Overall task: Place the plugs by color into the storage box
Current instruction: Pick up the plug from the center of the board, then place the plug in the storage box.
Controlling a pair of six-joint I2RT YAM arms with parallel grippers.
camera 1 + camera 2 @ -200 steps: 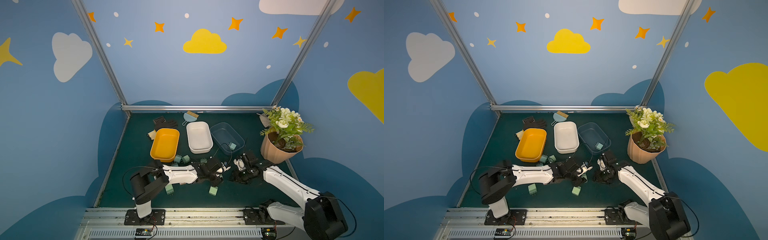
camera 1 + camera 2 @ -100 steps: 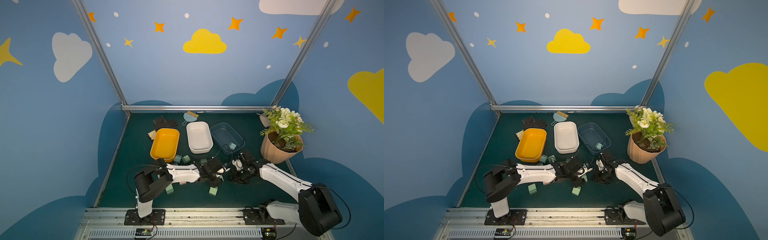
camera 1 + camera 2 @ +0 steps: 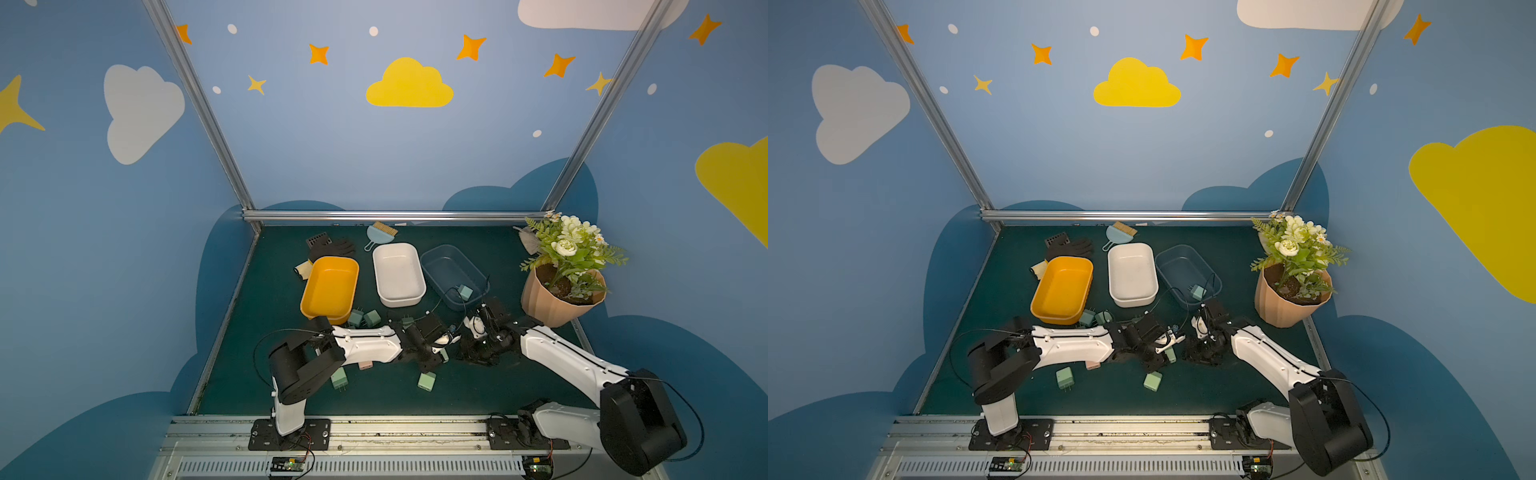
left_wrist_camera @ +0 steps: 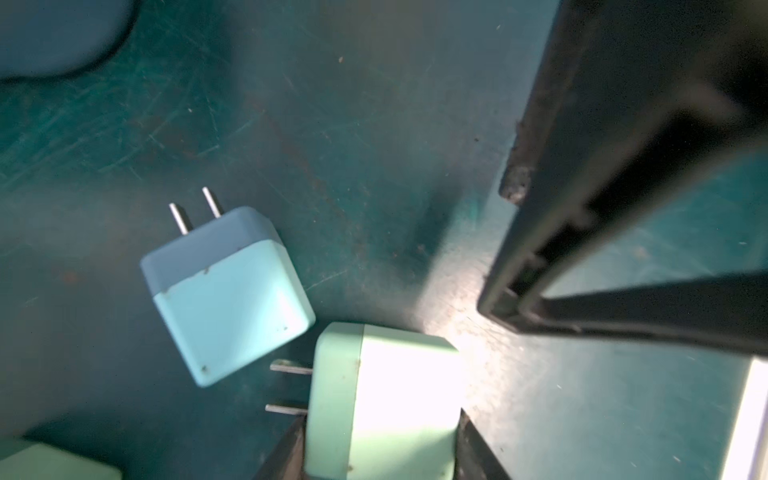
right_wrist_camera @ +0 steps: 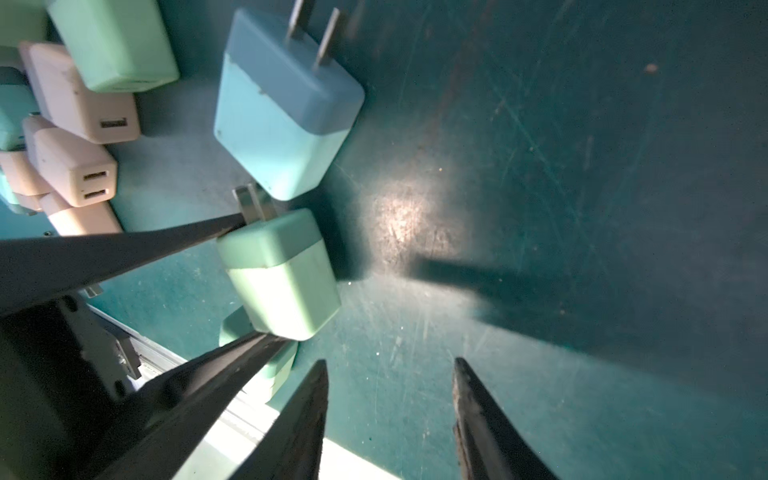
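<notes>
In both top views the left gripper and the right gripper merge into a dark tangle at the middle of the desk, so their fingertips are hard to make out there. A pink plug is half hidden under the left arm. A cluster of pink and mint-green plugs is cut off at the edge of the right wrist view.

In the left wrist view the left gripper is seen clamped on a mint-green plug, with 1 finger on each side. Its 2 prongs point at a light blue plug lying just beside it. Whether the held plug is lifted off the desk cannot be told.

The right gripper is held near, its jaws apart with only bare desk between them.

3 boxes are lined up farther back: a yellow box, a white box and a blue box in which 1 plug lies. 2 more mint-green plugs are scattered nearer the rail.
</notes>
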